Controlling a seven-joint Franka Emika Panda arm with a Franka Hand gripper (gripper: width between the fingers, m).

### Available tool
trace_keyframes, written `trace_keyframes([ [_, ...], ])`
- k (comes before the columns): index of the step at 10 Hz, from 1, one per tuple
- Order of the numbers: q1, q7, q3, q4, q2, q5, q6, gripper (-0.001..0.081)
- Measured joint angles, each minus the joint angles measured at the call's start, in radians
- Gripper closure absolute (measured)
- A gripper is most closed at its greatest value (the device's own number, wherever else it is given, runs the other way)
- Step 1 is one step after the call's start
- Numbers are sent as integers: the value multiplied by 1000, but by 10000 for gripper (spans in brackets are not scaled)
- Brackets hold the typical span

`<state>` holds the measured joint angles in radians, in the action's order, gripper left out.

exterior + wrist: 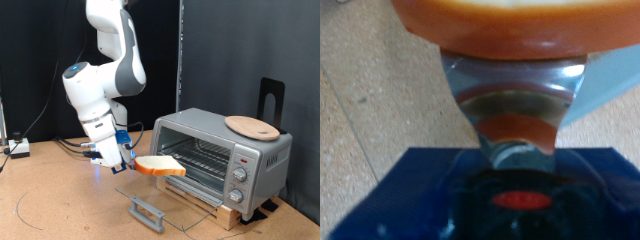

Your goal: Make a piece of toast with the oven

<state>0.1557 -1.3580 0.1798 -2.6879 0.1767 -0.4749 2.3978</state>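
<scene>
Count: one piece of toast [160, 167], one oven [222, 158], one round wooden board [251, 126] lying on the oven's roof, one gripper [133, 162].
Gripper: its fingers are clamped on the crust edge of the toast; the wrist view shows a metal finger [515, 105] pressed up against the orange-brown crust [510, 28].
Toast: held roughly flat in the air, just in front of the oven's open mouth, above the lowered glass door [160, 205].
Oven: door folded down and out; wire rack [205, 155] visible inside; knobs on the panel at the exterior view's right.
Surface: a tan cork-like tabletop [50, 200]; the oven stands on a wooden slat base [235, 212].
Room: black curtain behind; cables at the exterior view's left.
Open room: bare tabletop stretches towards the exterior view's left and bottom.
</scene>
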Motion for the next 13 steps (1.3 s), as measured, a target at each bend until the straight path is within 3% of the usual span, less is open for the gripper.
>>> trace_keyframes([
  [2, -8, 35, -44, -41, 44, 8, 20, 412],
  [6, -16, 77, -155, -130, 106, 20, 146, 412],
  [10, -14, 94, -215, -147, 120, 26, 231, 412],
  [13, 11, 117, -231, -147, 134, 86, 246, 412],
])
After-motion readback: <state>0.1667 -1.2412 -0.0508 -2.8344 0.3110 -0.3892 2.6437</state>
